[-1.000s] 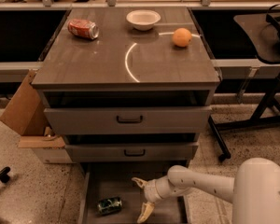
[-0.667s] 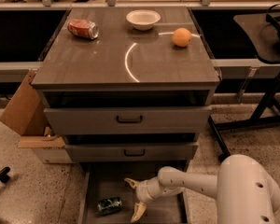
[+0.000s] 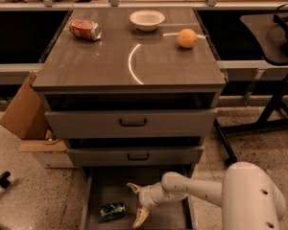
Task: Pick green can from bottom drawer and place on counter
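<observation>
Green can (image 3: pixel 112 211) lies on its side in the bottom drawer (image 3: pixel 105 187); the gripper (image 3: pixel 136 203) hangs just beside it, fingers spread apart, holding nothing.

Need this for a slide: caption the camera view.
Open hand in the bottom drawer beside the green can, not yet gripping it.

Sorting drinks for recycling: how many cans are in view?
2. A red can lies at the counter's back left. The green can lies in the bottom drawer, just left of the open gripper. The other drawers may hide more.
</observation>
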Motion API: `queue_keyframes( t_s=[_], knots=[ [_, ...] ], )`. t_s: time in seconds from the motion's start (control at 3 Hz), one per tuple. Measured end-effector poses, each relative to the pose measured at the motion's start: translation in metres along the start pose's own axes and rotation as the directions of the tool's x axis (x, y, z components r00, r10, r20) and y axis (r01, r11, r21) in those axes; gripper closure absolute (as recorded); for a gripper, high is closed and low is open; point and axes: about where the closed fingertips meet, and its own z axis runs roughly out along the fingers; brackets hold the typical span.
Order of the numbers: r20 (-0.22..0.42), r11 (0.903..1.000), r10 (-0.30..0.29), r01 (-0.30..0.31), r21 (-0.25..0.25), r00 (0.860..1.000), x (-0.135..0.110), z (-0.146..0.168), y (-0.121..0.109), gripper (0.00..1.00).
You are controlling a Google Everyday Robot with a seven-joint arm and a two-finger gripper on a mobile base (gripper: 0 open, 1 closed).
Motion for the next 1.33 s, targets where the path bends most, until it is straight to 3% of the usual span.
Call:
queue_keyframes(
  t_s=[0.67,1.33],
  knots=[
    [0.027,0.9996,-0.024,0.024,0.014,0.999,0.003,0.036,-0.01,0.0],
    [-0.016,0.9997,-0.025,0.025,-0.002,1.0,-0.004,0.077,-0.014,0.0]
  ],
)
